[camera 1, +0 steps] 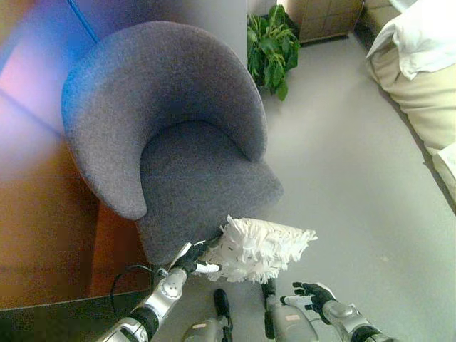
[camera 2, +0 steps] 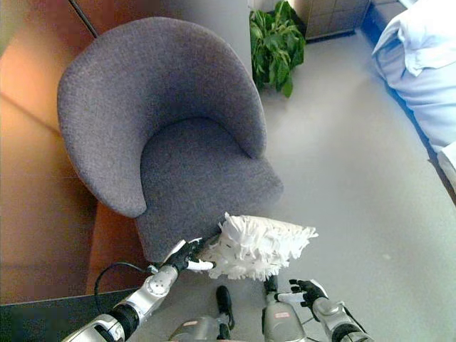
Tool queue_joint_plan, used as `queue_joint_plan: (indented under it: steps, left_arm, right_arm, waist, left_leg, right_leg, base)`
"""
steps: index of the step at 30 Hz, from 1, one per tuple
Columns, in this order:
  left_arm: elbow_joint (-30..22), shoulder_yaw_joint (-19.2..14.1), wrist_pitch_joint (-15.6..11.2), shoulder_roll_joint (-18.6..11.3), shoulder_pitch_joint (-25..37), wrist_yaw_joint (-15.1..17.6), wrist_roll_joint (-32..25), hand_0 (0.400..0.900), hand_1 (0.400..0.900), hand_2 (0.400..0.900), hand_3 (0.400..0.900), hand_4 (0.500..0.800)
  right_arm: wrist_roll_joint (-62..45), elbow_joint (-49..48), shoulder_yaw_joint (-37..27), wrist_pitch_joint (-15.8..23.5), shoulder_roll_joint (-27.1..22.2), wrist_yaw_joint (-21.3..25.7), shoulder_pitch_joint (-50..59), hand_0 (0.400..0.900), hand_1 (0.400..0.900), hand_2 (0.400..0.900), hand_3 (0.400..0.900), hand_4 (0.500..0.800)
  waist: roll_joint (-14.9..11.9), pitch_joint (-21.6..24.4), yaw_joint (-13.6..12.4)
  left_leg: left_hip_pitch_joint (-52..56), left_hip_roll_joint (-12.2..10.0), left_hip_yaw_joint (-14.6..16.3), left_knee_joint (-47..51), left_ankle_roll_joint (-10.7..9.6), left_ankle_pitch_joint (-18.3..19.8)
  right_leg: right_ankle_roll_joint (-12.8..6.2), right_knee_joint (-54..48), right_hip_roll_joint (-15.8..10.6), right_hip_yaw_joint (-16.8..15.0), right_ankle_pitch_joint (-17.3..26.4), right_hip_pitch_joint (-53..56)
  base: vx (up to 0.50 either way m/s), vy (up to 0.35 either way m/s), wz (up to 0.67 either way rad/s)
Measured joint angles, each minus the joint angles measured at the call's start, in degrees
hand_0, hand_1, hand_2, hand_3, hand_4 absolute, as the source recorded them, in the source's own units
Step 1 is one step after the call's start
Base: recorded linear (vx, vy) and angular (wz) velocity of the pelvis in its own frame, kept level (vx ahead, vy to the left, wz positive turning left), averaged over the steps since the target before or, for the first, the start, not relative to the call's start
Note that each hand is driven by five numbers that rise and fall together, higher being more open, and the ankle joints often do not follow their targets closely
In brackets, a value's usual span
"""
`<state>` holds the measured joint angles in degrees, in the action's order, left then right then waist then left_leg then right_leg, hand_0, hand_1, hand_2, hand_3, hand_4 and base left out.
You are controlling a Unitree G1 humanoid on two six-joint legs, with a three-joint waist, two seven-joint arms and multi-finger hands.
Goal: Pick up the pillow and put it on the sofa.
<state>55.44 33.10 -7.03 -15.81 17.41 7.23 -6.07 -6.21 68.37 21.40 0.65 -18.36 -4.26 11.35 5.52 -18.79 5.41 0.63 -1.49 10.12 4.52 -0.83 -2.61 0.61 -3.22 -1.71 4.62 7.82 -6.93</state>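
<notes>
A white shaggy pillow (camera 1: 258, 247) hangs in the air just in front of the grey round armchair (camera 1: 167, 128), level with the front edge of its seat. My left hand (camera 1: 192, 259) grips the pillow's left edge, fingers curled into the fringe. My right hand (camera 1: 312, 293) sits lower right, below the pillow and apart from it, fingers spread and holding nothing. The armchair seat (camera 2: 196, 174) is bare.
A green potted plant (camera 1: 272, 48) stands behind the chair at the top. A cream bed with white bedding (camera 1: 420, 64) fills the upper right. Grey floor (camera 1: 349, 192) lies between chair and bed. A wooden wall (camera 1: 35, 178) is on the left.
</notes>
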Motion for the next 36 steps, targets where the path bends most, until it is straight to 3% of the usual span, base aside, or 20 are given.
queue_joint_plan:
  steps: [7,18,32,36]
  left_arm:
    - [1.03,0.43,-0.04,-0.06,5.97,1.19,-1.63,0.9,0.9,0.9,0.9,0.8]
    - [2.37,1.43,-0.05,-0.47,14.06,4.52,-3.3,0.9,0.9,0.9,0.9,0.8]
    - [5.58,1.52,0.04,-0.4,22.07,7.1,-3.81,0.9,0.9,0.9,0.9,0.8]
    - [7.06,1.51,0.07,-0.57,23.87,7.36,-3.9,0.9,0.9,0.9,0.9,0.8]
  right_arm:
    - [-0.09,-0.94,2.32,-0.18,-0.85,0.4,5.34,0.9,0.9,0.9,0.9,0.8]
    - [-2.59,-1.68,5.43,-0.39,-0.69,2.68,12.54,0.9,0.9,0.9,0.9,0.8]
    - [-6.55,-4.68,7.75,-1.74,-0.58,5.24,16.55,0.9,0.9,0.9,0.9,0.8]
    - [-7.01,-6.28,10.02,-1.86,-0.47,6.0,17.86,0.9,0.9,0.9,0.9,0.8]
  waist:
    - [0.04,-5.14,0.9]
    - [-1.0,-9.1,2.06]
    - [-1.87,-10.33,2.53]
    - [-2.67,-10.74,3.72]
  left_leg:
    - [-3.19,0.14,1.12,-1.0,0.04,-0.05]
    - [-8.37,0.3,2.18,-2.69,0.22,-0.28]
    - [-15.99,0.78,2.82,-3.85,0.58,-0.85]
    - [-18.08,0.94,2.8,-4.0,0.73,-1.05]
  right_leg:
    - [0.31,1.56,-0.1,-1.26,0.44,-3.96]
    - [0.43,4.26,-0.35,-2.25,0.63,-9.96]
    - [0.41,5.91,-0.93,-2.68,1.39,-17.93]
    - [0.45,6.04,-1.14,-2.67,1.67,-19.99]
  base:
    - [-0.06,-0.016,-0.04]
    - [-0.06,-0.028,-0.03]
    - [-0.04,-0.027,-0.01]
    - [-0.01,-0.008,0.0]
